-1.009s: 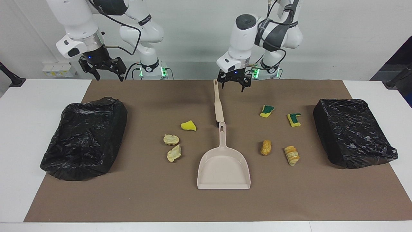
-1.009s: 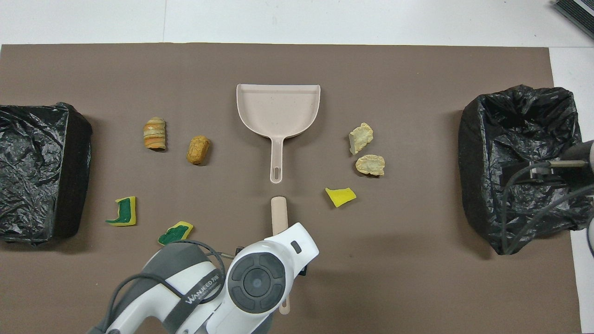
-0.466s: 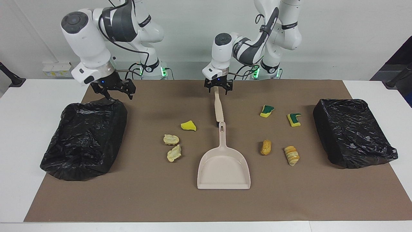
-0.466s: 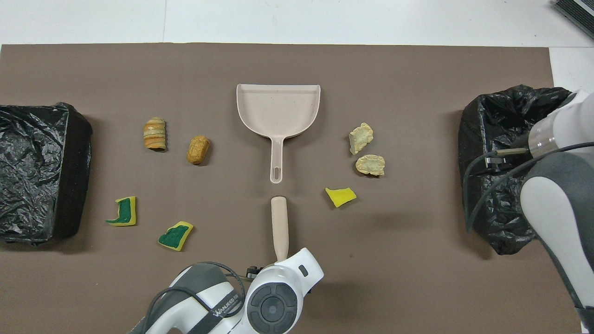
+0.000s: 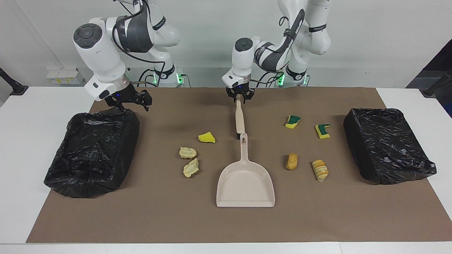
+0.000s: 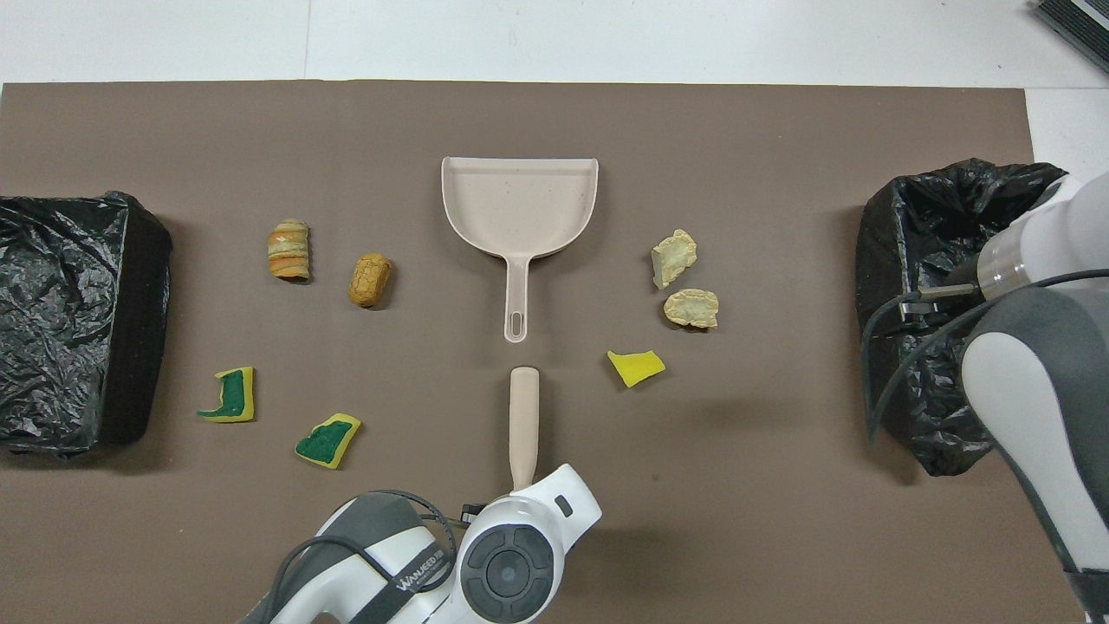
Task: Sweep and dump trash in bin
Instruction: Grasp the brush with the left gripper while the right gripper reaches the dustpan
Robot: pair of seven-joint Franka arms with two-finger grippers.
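The beige hand brush (image 5: 240, 118) lies on the brown mat, in line with the beige dustpan's (image 5: 245, 183) handle and nearer to the robots. My left gripper (image 5: 240, 100) is closing on the brush's end nearest the robots; in the overhead view the wrist hides it, and the brush (image 6: 523, 416) sticks out from under it. Trash lies on both sides of the dustpan: a yellow sponge bit (image 5: 206, 137) and two pale bread chunks (image 5: 188, 152) toward the right arm's end, two green-topped sponge bits (image 5: 292, 121) and two orange bread chunks (image 5: 291, 161) toward the left arm's end. My right gripper (image 5: 131, 103) is open and empty.
A black-bagged bin (image 5: 91, 151) stands at the right arm's end of the mat, with my right gripper over its rim nearest the dustpan. A second black-bagged bin (image 5: 386, 144) stands at the left arm's end. The mat (image 5: 159, 218) lies on a white table.
My left gripper moved over the brush's end, came down and is closing on it; the brush shifted slightly. My right gripper came down over the bin's rim.
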